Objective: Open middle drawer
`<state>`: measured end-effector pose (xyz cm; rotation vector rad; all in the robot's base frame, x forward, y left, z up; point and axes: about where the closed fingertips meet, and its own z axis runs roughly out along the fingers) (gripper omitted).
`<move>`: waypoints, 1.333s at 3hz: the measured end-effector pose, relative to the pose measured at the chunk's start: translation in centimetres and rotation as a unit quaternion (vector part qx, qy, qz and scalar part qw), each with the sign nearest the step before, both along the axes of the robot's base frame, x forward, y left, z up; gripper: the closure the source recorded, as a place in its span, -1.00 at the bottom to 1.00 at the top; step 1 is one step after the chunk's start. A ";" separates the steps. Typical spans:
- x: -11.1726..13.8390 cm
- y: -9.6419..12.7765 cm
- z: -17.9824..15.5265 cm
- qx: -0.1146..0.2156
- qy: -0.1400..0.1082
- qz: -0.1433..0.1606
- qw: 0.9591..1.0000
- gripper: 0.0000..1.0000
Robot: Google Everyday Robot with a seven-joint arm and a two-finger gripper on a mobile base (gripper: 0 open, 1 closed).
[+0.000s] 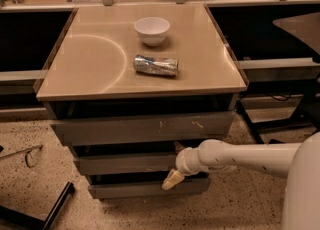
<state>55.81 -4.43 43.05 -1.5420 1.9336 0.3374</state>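
Note:
The middle drawer (125, 164) is a plain grey front between the taller scratched top front (145, 126) and the shorter bottom front (145, 189). It stands out a little from the cabinet, with a dark gap above it. My gripper (171, 178) reaches in from the right on a white arm and sits at the right end of the middle drawer's front, at its lower edge, with a tan fingertip (169, 180) pointing down over the gap above the bottom drawer.
On the beige cabinet top (90, 69) stand a white bowl (152, 29) and a crushed silver can (156, 65) lying on its side. A dark table leg (250, 124) stands to the right. A black bar (55, 206) lies on the speckled floor at left.

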 end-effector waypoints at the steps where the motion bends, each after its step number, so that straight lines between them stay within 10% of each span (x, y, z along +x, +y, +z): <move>1: -0.4 0.3 -1.3 0.004 0.023 0.012 1.000 -1.00; 4: -3.4 0.9 -1.7 0.019 0.074 0.056 0.995 -1.00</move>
